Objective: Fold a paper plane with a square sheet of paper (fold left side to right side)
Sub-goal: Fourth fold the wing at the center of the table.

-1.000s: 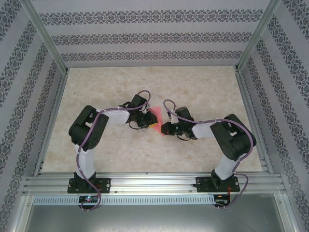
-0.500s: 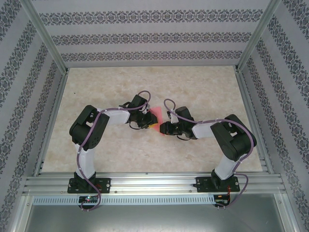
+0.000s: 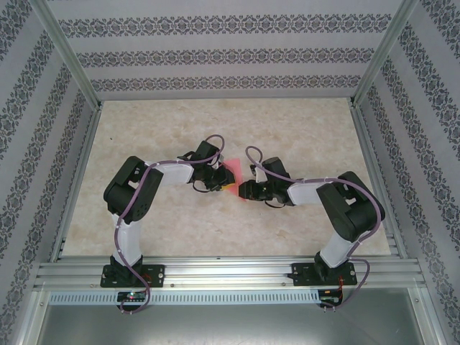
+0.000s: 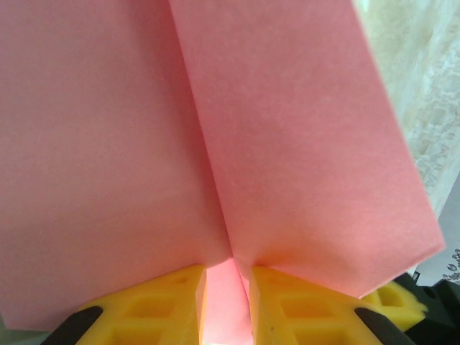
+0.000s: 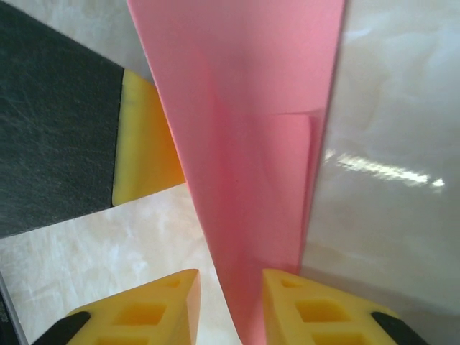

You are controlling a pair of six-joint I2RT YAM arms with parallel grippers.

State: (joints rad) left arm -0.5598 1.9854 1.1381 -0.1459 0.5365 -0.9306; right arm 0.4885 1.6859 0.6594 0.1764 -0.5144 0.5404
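Already the paper (image 3: 231,175) carries a centre crease, held over the counter (image 3: 287,122) at 3 o'clock of the left fingers (image 4: 169,305), which pinch it. The right fingers (image 5: 144,309) stand apart around it. The wing folds seem not yet done.

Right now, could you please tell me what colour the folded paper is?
Pink; the paper shows best in the left wrist view.

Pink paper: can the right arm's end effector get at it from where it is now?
Probably yes. In the right wrist view the pink paper stands between the right end effector's parted fingers with nothing in the way, and the left end effector pinches it at another edge.
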